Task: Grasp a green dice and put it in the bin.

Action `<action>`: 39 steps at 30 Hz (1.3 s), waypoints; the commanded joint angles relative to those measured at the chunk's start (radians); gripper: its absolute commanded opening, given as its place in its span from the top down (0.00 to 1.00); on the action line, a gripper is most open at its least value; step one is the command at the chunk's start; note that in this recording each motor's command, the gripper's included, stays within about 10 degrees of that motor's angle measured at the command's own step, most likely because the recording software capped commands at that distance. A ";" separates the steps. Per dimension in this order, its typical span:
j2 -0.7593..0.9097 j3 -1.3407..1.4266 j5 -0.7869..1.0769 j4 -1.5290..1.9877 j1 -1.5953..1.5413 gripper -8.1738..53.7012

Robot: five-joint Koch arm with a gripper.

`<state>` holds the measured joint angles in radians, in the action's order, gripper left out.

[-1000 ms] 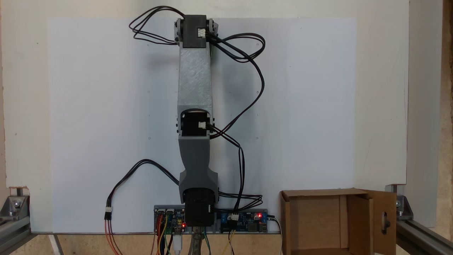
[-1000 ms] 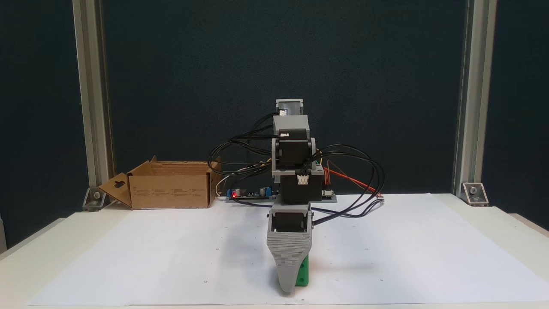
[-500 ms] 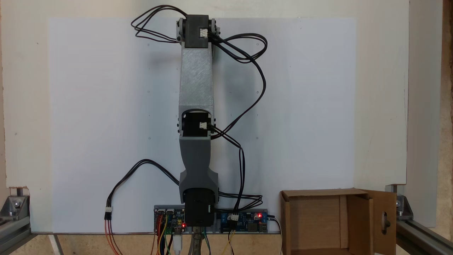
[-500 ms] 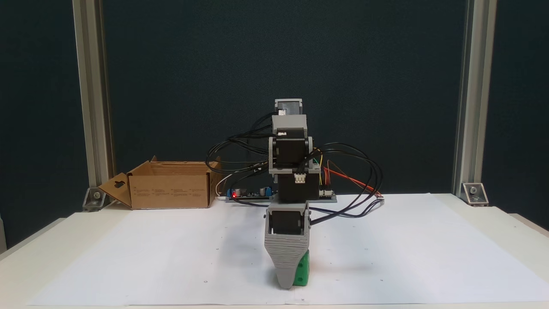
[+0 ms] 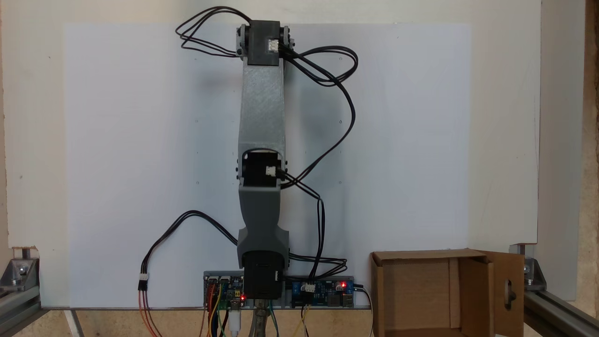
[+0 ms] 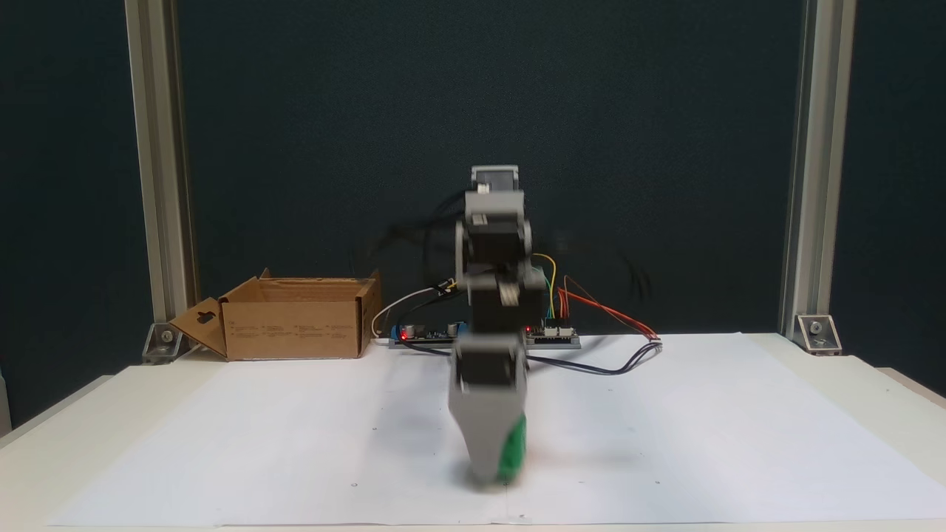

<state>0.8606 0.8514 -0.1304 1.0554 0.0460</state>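
In a fixed view from the front, the green dice (image 6: 514, 451) is a bright green blur against the right side of my grey gripper (image 6: 491, 473). It hangs just above the white paper, near the front edge. The gripper points down and is shut on the dice; its wide grey finger hides most of the cube. The whole arm is blurred by motion. From above, the stretched arm (image 5: 262, 107) ends in the black wrist motor (image 5: 264, 44), which covers what is under it. The bin (image 6: 292, 329), a brown cardboard box with open flaps, stands far back left; from above the bin (image 5: 423, 255) is at the lower right.
Circuit boards (image 5: 323, 288) with red lights sit at the arm's base beside the bin. Black cable loops (image 5: 334, 65) hang off the wrist. Aluminium posts (image 6: 159, 185) stand at the table's back corners. White paper (image 5: 398, 140) covers the table.
The gripper has risen a little off the paper with the dice in it and drifted left in the front view. From above, the wrist has swung slightly right. The arm is now motion-blurred.
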 commanded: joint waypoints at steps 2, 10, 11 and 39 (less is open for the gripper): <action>0.207 -0.017 -0.035 0.060 0.025 0.68; 0.457 -0.002 -0.035 0.144 0.026 0.68; 0.479 -0.002 -0.035 0.155 0.026 0.68; 0.586 0.077 0.414 0.176 1.315 0.68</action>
<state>1.4005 0.9526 0.1917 1.2257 1.2947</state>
